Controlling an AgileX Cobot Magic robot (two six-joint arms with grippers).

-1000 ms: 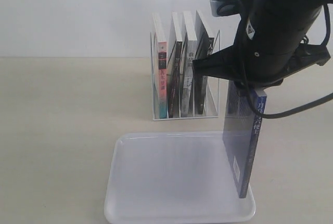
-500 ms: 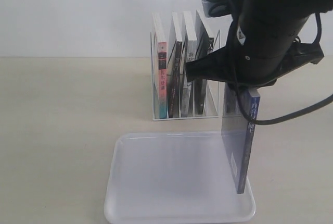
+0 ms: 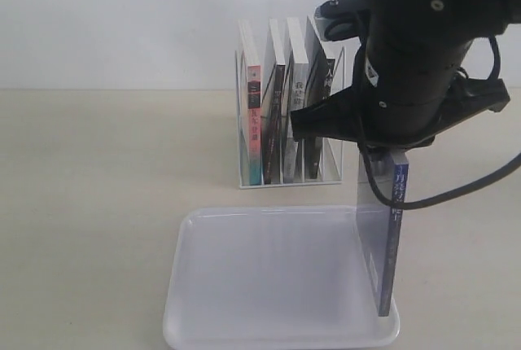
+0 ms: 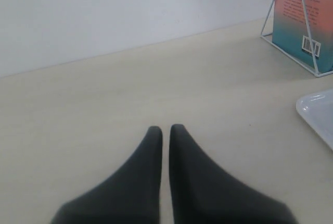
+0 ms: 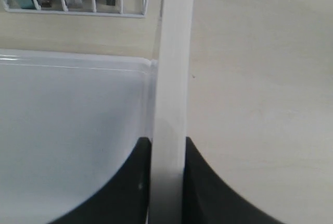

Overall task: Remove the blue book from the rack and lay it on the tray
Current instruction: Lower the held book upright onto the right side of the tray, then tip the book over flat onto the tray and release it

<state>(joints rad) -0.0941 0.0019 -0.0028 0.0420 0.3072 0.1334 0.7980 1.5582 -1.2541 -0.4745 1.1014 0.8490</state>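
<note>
The blue book (image 3: 384,236) hangs upright under my right arm, spine toward the camera, its lower edge at the right rim of the white tray (image 3: 244,277). My right gripper (image 5: 167,140) is shut on the book's top edge, whose white pages (image 5: 171,78) run away from the fingers over the tray's corner (image 5: 67,109). In the exterior view the arm's black body hides the gripper itself. The white wire rack (image 3: 244,106) stands behind the tray with four books in it. My left gripper (image 4: 165,128) is shut over bare table, holding nothing.
A pink-and-teal book (image 3: 254,122), two black-spined books (image 3: 277,118) and a white one stay in the rack; the pink-and-teal one (image 4: 307,21) and the tray's corner (image 4: 317,114) show in the left wrist view. A black cable (image 3: 456,191) loops beside the right arm. A white wall stands behind.
My right arm has barely moved with the blue book; the book's bottom edge still reaches the tray's right rim.
</note>
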